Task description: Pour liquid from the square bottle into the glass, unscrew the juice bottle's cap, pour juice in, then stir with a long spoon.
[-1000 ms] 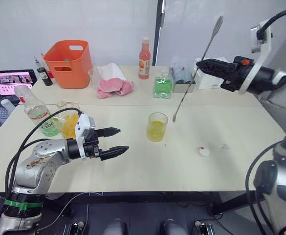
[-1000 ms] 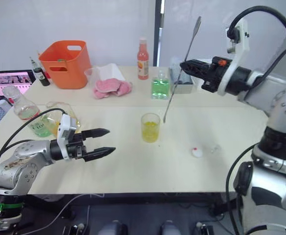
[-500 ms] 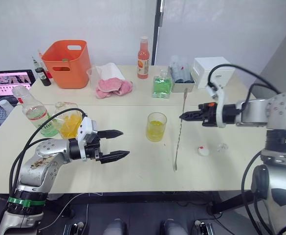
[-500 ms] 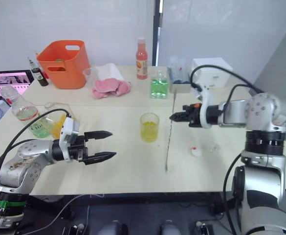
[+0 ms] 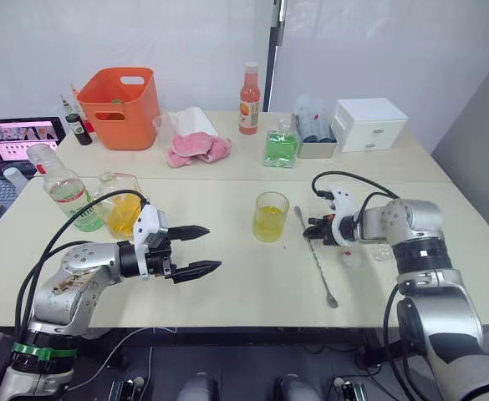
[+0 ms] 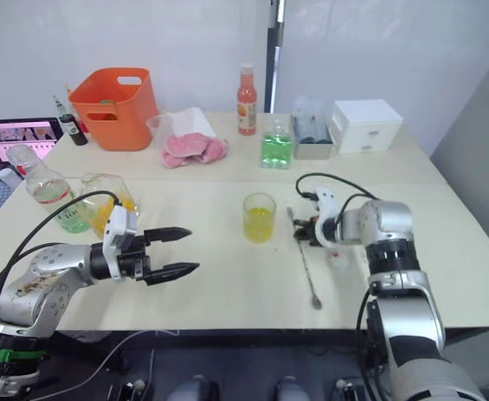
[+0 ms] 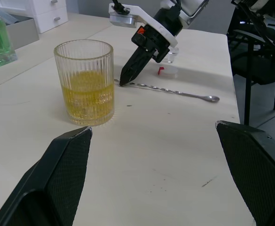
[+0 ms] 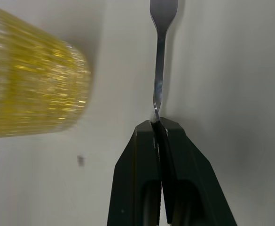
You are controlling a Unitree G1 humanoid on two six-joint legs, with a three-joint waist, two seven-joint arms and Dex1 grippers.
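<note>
The glass (image 5: 270,215) stands mid-table, partly full of orange-yellow liquid. Just to its right the long spoon (image 5: 321,267) lies flat on the table, bowl toward the front edge. My right gripper (image 5: 309,235) is down at the table, shut on the spoon's handle (image 8: 160,80) near its far end. The white cap (image 7: 168,70) lies just in front of that gripper. My left gripper (image 5: 211,247) hovers open to the left of the glass, nothing between its fingers. The square bottle (image 5: 120,209) and the juice bottle (image 5: 60,194) stand at the left, behind my left arm.
Along the back stand an orange bucket (image 5: 120,106), a pink cloth (image 5: 198,149), a pink-orange bottle with a white cap (image 5: 248,88), a green square bottle (image 5: 279,148) and a white drawer box (image 5: 369,124). A laptop (image 5: 14,138) sits far left.
My right arm has come down from high in the air, bringing the spoon from upright to lying flat on the table right of the glass. The left gripper has stayed put.
</note>
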